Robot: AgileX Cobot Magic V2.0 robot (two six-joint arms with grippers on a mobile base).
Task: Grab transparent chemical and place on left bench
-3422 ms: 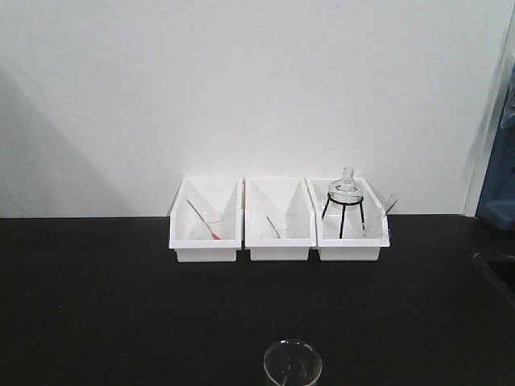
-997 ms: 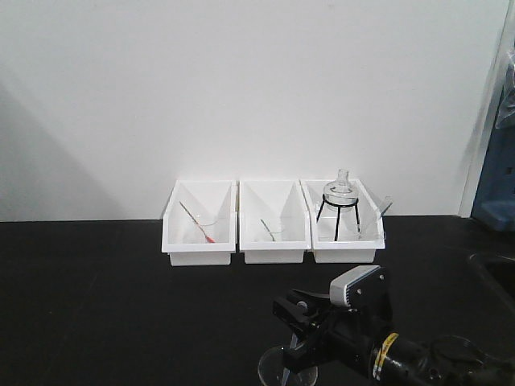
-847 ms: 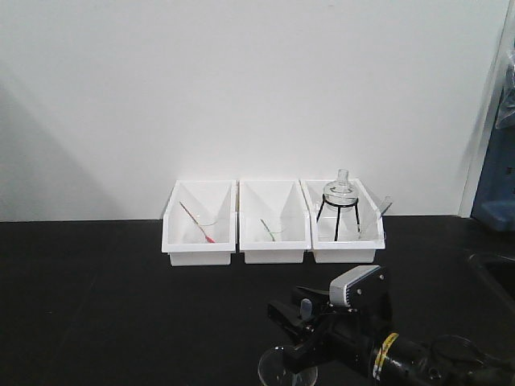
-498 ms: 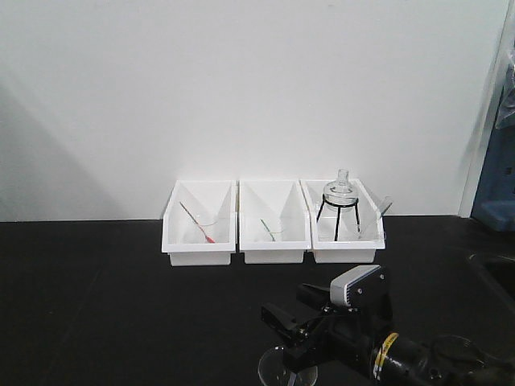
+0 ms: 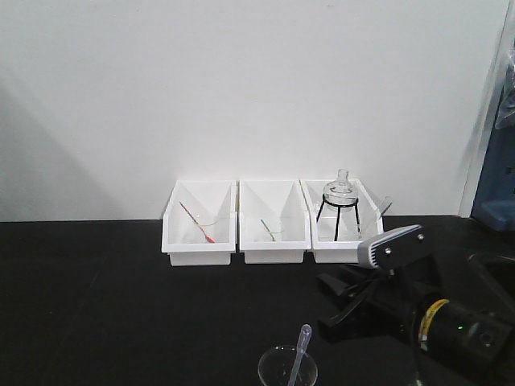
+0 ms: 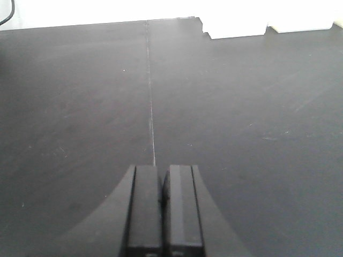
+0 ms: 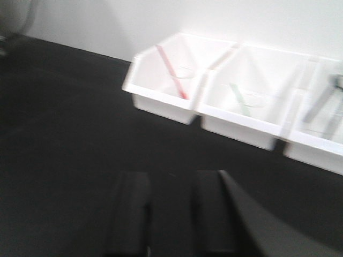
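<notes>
Plain white wall [image 5: 241, 88] spans the back, beyond the end effector, with a soft grey shadow at its left. Matte black tabletop [image 5: 105, 305] meets the wall base; a thin seam line [image 6: 150, 101] crosses it in the left wrist view. Blue panel [image 5: 497, 177] stands at far right. Lighting even.

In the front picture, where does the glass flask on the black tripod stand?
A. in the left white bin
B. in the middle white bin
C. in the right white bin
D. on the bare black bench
C: the flask on its tripod stands inside the right white bin, the last of the three in the row.
</notes>
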